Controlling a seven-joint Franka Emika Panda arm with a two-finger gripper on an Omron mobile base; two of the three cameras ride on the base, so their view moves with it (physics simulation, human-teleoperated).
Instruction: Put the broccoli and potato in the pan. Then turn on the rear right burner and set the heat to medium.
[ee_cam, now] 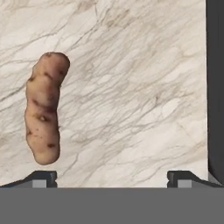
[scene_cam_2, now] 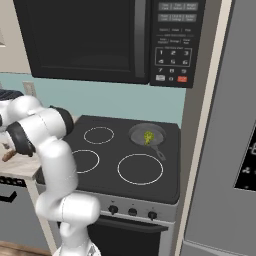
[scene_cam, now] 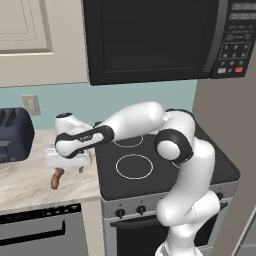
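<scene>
— Dark fingertips (ee_cam: 41, 177) stand spread wide at the bottom of the hand view, nothing between them; the gripper (ee_cam: 112, 178) hangs over the marble counter (ee_cam: 131, 87).

— And the potato?

— One potato (ee_cam: 43, 107), orange-brown, lying on the counter at about ten o'clock from the gripper, apart from both tips. In the left base view it (scene_cam: 57, 178) pokes out at seven o'clock below the hand.

— What's in the pan?

— One pan (scene_cam_2: 147, 134), dark grey, on the rear right ring of the stove (scene_cam_2: 100, 172), handle toward four o'clock. One broccoli (scene_cam_2: 148, 137) floret sits inside it.

— Do both base views show that?

— The right base view gives pan and broccoli. The left base view adds a dark toaster (scene_cam: 15, 134) at nine o'clock on the counter. Three burner rings count in the right base view.
</scene>
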